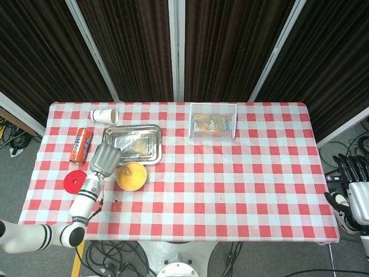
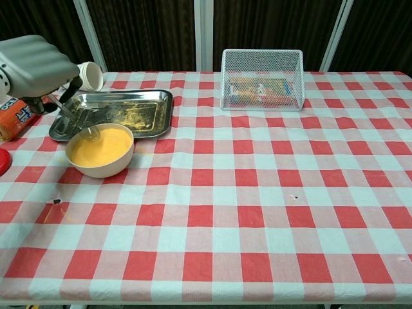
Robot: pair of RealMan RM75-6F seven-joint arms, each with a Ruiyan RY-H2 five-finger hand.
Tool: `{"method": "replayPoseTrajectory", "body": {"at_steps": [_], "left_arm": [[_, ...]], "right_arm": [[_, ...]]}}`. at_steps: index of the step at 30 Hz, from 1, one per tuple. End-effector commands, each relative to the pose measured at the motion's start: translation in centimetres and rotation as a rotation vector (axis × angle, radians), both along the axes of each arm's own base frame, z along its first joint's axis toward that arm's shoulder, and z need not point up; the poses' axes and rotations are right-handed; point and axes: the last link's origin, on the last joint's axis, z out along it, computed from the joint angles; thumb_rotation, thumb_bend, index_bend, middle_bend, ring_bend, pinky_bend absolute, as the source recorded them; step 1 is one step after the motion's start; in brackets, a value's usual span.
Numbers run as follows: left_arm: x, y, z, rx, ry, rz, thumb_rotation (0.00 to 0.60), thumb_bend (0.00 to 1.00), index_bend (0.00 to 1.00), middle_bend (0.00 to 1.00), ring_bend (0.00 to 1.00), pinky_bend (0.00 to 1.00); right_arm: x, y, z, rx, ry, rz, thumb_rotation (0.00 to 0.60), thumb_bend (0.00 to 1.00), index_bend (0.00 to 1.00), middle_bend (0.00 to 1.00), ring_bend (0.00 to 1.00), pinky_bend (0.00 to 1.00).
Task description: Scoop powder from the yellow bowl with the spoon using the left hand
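While my left hand [image 2: 35,67] holds the spoon [image 2: 77,119] by its handle, fingers closed round it, the spoon's tip hangs below them at the far rim of the bowl [image 2: 100,151]. I judge the spoon to be tipping down to scoop. Next: dip the spoon into the yellow powder. Chest view shows the spoon; in head view the left hand [image 1: 105,158] hides most of it. Right hand [image 1: 357,187] sits off the desk, holding nothing.
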Motion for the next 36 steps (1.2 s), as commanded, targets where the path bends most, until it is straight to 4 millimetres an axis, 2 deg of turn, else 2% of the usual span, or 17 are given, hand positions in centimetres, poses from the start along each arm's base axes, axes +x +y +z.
{"method": "replayPoseTrajectory", "body": {"at_steps": [1, 10, 17, 27, 36], "left_arm": [[0.8, -1.1, -1.6, 0.030, 0.122, -0.098, 0.600, 0.41, 0.66, 0.97, 0.94, 0.92], [1.7, -1.1, -2.3, 0.130, 0.183, -0.177, 0.600, 0.41, 0.66, 0.97, 0.94, 0.93], [1.5, -1.1, -2.7, 0.174, 0.259, -0.206, 0.600, 0.42, 0.66, 0.98, 0.94, 0.93], [1.2, -1.9, -5.3, 0.177, 0.346, -0.225, 0.600, 0.42, 0.66, 0.98, 0.94, 0.93], [1.5, -3.1, -6.4, 0.146, 0.290, -0.209, 0.600, 0.42, 0.66, 0.98, 0.94, 0.93]], "right_arm": [[0.0, 0.0, 0.0, 0.002, -0.001, -0.001, 0.600, 0.17, 0.00, 0.06, 0.00, 0.00], [-0.1, -0.1, 0.0, 0.001, -0.002, -0.006, 0.600, 0.17, 0.00, 0.06, 0.00, 0.00], [-0.3, -0.2, -0.1, 0.005, -0.002, -0.011, 0.600, 0.17, 0.00, 0.06, 0.00, 0.00], [-0.2, -0.3, -0.3, 0.009, -0.001, -0.012, 0.600, 0.17, 0.00, 0.06, 0.00, 0.00], [-0.3, -0.2, -0.4, 0.010, -0.003, -0.017, 0.600, 0.17, 0.00, 0.06, 0.00, 0.00]]}}
